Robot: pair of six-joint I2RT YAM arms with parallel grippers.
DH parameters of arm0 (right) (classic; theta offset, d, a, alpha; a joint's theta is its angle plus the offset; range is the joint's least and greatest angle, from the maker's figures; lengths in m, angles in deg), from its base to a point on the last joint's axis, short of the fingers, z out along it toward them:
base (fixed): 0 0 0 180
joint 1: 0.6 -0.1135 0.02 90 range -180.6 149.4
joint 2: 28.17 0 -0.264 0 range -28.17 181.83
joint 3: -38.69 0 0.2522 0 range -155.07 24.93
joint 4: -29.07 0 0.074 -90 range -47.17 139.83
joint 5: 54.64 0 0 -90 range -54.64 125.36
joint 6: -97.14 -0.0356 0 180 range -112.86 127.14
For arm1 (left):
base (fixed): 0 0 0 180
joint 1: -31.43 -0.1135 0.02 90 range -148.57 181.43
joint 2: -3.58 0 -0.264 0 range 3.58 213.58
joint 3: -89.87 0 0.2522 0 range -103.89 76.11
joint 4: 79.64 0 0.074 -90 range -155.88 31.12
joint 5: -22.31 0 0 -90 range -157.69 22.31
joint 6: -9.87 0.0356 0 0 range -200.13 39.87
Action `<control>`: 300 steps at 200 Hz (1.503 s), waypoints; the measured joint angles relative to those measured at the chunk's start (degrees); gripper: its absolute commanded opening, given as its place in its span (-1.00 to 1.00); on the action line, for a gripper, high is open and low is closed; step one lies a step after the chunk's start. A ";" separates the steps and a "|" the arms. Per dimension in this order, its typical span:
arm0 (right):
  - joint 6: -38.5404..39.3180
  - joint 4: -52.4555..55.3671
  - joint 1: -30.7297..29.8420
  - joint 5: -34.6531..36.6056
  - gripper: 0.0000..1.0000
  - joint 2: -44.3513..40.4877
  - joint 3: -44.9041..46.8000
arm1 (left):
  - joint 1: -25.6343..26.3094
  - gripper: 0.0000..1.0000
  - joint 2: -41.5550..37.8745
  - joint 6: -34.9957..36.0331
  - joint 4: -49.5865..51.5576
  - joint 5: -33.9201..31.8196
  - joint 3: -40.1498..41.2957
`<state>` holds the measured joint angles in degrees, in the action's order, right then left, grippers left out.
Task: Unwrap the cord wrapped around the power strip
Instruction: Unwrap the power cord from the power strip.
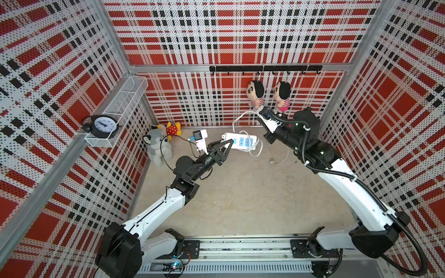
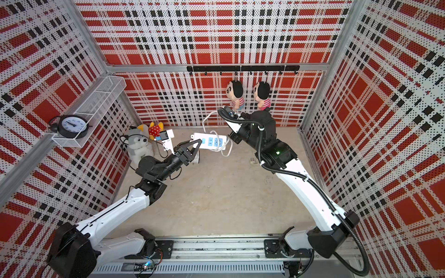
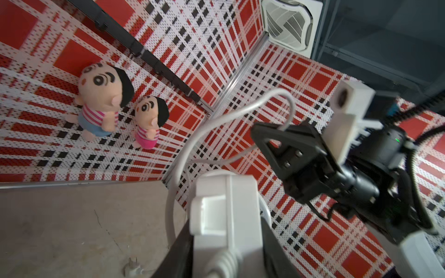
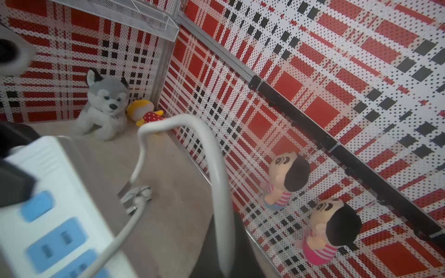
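One wire basket (image 1: 125, 96) on the left wall, holding a black clock (image 1: 102, 125). Left gripper (image 1: 228, 144) clamps one end of the power strip (image 1: 240, 140) near the back wall. Right gripper (image 3: 269, 133) pinches the cord (image 4: 218, 173), raised in a loop. Plush husky (image 1: 159, 146) and yellow doll (image 1: 173, 128) sit in the corner.

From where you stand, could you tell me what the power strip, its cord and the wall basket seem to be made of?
The power strip looks like hard moulded plastic: smooth white shell, light blue socket panels. The cord is probably rubbery or vinyl sheathed, smooth white, bending in soft loops. The basket is see-through wire mesh, apparently white-painted metal.
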<state>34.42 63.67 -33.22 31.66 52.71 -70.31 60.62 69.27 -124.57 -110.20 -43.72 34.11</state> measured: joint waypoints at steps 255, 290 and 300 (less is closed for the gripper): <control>-42.99 -38.12 17.79 -29.88 1.00 -13.25 52.76 | -1.42 -1.00 6.60 -22.12 -32.61 7.26 -1.44; -45.13 -47.08 17.09 -29.31 0.91 -27.39 66.31 | -2.19 -1.00 6.60 -22.14 -31.43 0.74 -1.40; -43.95 -49.05 16.04 -28.76 0.88 -29.92 69.96 | -2.23 -1.00 6.60 -22.23 -31.01 -0.79 -1.40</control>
<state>-9.53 14.62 -17.18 2.89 22.79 -0.35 58.39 75.88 -146.80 -141.21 -44.51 32.71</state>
